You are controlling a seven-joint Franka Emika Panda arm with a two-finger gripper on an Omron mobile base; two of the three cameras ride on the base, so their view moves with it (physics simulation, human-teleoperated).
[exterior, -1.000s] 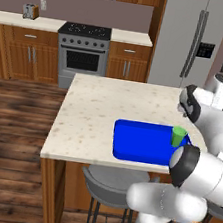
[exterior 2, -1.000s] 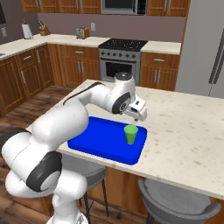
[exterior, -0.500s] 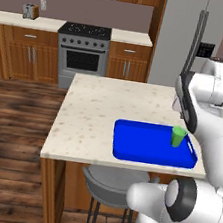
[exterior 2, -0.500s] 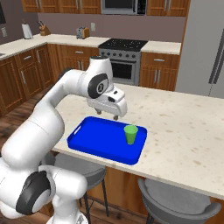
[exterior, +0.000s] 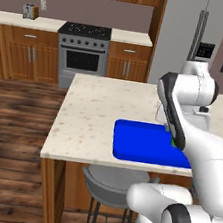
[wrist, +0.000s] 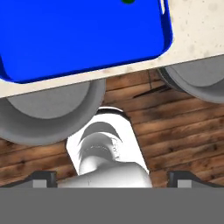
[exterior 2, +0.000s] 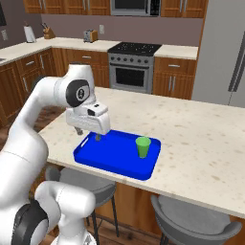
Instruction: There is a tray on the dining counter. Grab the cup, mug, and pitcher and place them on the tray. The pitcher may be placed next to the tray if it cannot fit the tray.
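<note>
Cup (exterior 2: 142, 146) stands on tray (exterior 2: 110, 155); gripper (exterior 2: 88, 133) open, empty. Next: locate mug, lift hand clear of cup.

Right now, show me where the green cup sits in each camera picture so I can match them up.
Left base view: the cup is a green sliver at centre right, mostly behind the arm.
Right base view: just right of centre, upright on the tray.
Hand view: a dark green speck at the top edge.
Shared landmark: the blue tray.
</note>
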